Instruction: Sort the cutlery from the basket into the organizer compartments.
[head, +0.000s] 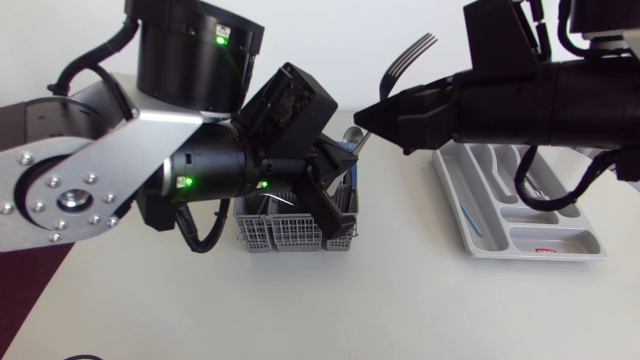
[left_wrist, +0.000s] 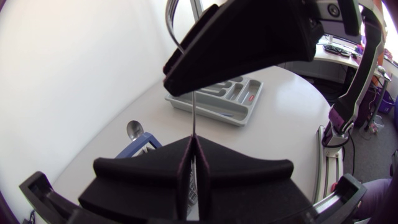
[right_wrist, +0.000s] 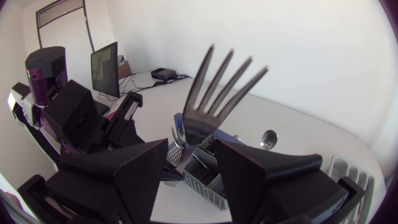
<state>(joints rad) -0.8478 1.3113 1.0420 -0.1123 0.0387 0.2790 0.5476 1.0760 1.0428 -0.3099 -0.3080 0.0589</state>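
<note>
One fork (head: 409, 56) is held above the tabletop between basket (head: 285, 236) and organizer (head: 575, 238), long axis and tines toward one o'clock past the right pincer (head: 373, 116). The left pincer (left_wrist: 194, 163) is clamped on its thin handle. In the right wrist view the tines point away from that pincer; whether it grips, I cannot tell.

Inspection: white bench (head: 400, 310), two items resting on it.
Grey mesh basket (head: 285, 235) near centre; grey organizer (head: 452, 190) well apart to its right, apparently lying flat.
</note>
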